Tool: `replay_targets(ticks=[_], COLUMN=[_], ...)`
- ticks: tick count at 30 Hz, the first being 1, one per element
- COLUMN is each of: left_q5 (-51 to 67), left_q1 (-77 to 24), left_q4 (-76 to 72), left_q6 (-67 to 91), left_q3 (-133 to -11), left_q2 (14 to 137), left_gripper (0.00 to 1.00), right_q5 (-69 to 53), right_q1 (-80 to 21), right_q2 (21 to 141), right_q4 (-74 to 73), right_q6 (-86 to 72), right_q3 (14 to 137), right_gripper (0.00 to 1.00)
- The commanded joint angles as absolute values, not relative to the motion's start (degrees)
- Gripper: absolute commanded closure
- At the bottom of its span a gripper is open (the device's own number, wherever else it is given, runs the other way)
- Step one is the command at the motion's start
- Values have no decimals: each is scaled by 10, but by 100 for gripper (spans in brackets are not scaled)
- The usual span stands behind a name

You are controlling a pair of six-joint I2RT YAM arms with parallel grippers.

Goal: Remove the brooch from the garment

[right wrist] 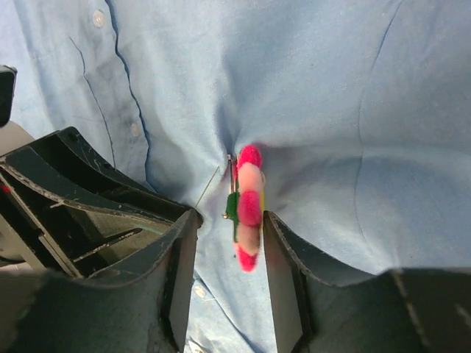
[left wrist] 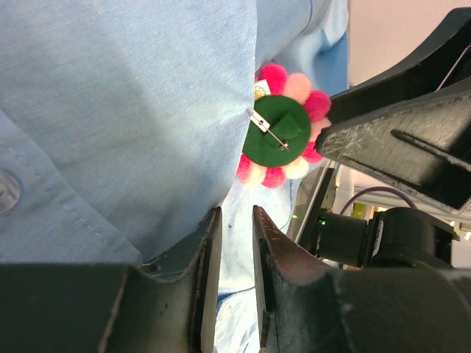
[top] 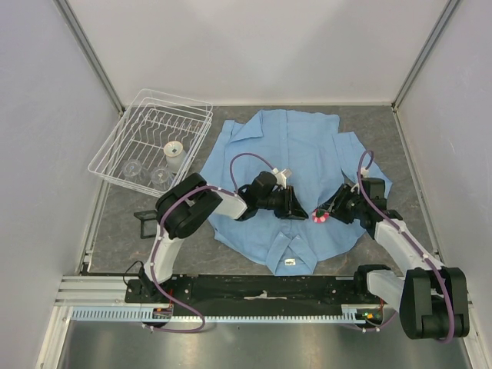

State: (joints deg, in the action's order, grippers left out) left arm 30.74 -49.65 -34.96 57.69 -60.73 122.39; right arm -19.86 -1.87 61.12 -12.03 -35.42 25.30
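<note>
While the garment (top: 292, 146) lies spread over the grey table (top: 369, 123), collar and small white label (top: 290, 263) toward the arm bases, both grippers meet low over its front, a little toward the right arm's side. The brooch (right wrist: 249, 198) sits there, pinned to the cloth and standing on edge, so the right wrist view shows it side-on: pink and pale petals in a row, green backing toward the left arm. The blue fabric puckers into creases where the pin enters.

The right gripper (right wrist: 231, 217) straddles the brooch with its jaws apart. One finger (right wrist: 283, 272) lies against the petals, and a clear gap shows between the other finger and the green backing.

From the left wrist view the brooch's green back and metal pin are plain to see, just beside a raised fold of shirt. The left gripper (left wrist: 237, 217) has its jaws drawn nearly together just below the brooch, but a narrow slit stays open between them and they do not pinch that fold.

A white wire dish rack (top: 123, 142) stands on the table at the far left, well apart from the shirt's collar.
</note>
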Motion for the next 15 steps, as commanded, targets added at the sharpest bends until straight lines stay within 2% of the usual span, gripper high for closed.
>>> replay_targets(ticks=[1, 3, 6, 10, 15], left_q5=[277, 273, 273, 261, 220], left_q1=[-499, -499, -498, -499, -499], left_q4=[-309, -294, -267, -265, -308], left_q6=[514, 503, 487, 483, 482], left_q3=[-618, -620, -635, -630, -557], left_q2=[1181, 1179, 1189, 1183, 1127], left_gripper=[70, 70, 69, 70, 69], right_q5=[-179, -179, -186, -227, -316], right_q1=[-14, -14, -14, -14, -18], right_q2=[603, 606, 613, 620, 674], right_q4=[-105, -107, -121, -118, -27], right_q6=[-373, -365, -352, -355, -412], right_q3=[251, 254, 268, 287, 299], right_gripper=[56, 65, 70, 70, 61])
